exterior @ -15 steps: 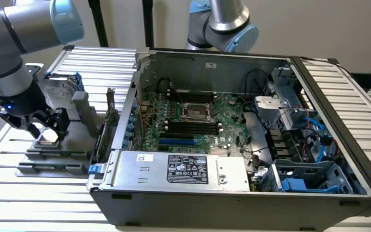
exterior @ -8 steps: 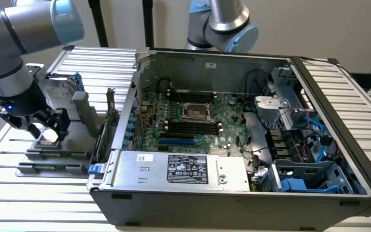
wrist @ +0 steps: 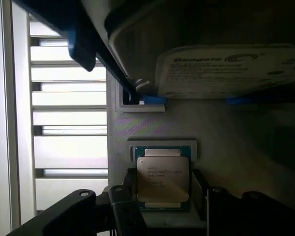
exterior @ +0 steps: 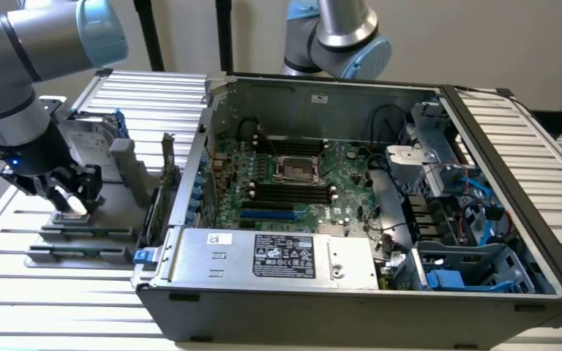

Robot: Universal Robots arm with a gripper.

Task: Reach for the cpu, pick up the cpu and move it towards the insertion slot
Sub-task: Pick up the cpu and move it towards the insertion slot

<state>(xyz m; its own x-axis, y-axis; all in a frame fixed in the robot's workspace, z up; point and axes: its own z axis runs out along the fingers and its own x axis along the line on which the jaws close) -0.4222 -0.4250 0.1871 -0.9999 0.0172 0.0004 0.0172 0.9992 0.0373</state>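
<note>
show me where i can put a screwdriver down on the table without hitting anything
Bare slatted table between the grey fixture and the near edge, at the exterior view's left of the case. Crowded: the fixture, where the gripper sits over the cpu.

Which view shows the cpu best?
The wrist view: the cpu lies face-up in plain sight, its top print visible. In the exterior view the gripper stands over it, hiding nearly all of it.

The cpu [wrist: 162, 179] carries print too small to read; the hard drive [wrist: 221, 69] is cut off by the frame. At nine o'clock in the exterior view the gripper [exterior: 69, 199] hides the cpu, and the arm [exterior: 27, 44] runs off at eleven o'clock.
</note>
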